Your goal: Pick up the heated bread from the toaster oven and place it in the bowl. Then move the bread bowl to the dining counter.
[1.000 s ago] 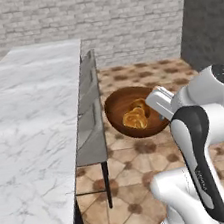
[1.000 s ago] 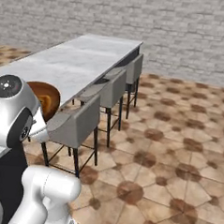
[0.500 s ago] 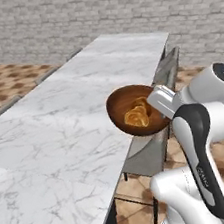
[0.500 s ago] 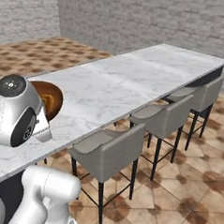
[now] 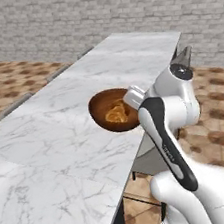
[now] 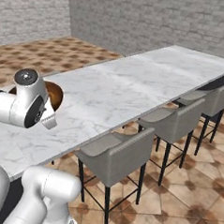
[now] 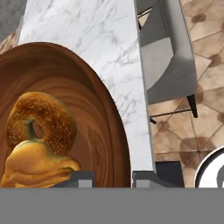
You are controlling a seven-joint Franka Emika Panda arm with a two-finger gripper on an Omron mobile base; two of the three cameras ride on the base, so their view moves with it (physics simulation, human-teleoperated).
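One bowl (image 5: 113, 112), two pieces of bread (image 5: 117, 114) and one long marble counter (image 5: 62, 141) are in play. The gripper (image 7: 113, 178) is closed on the bowl's rim, one finger (image 7: 81, 179) inside the wall and the other outside it. In the left base view the bowl sits just ahead of the wrist, tipped a little toward the camera, held over the counter's near edge; whether it touches the marble cannot be told.

The bread lies inside the bowl, just beyond the fingers in the hand view (image 7: 37, 144), a golden ring with a hole and a lumpy piece lying against it. It rests low against the bowl's wood-grain wall (image 7: 94, 122). In the right base view only a sliver of the bowl (image 6: 55, 94) shows behind the arm's joint.

Past the bowl, on the outer-finger side, the counter's edge drops to a tiled floor (image 6: 184, 193). Three grey chairs stand along that side: one (image 6: 112, 157) nearest the arm, a second (image 6: 172, 123) farther on, a third (image 6: 215, 99) farthest. The hand view catches one chair (image 7: 166, 52) beyond the counter edge.

No brand, label or writing can be read on anything.
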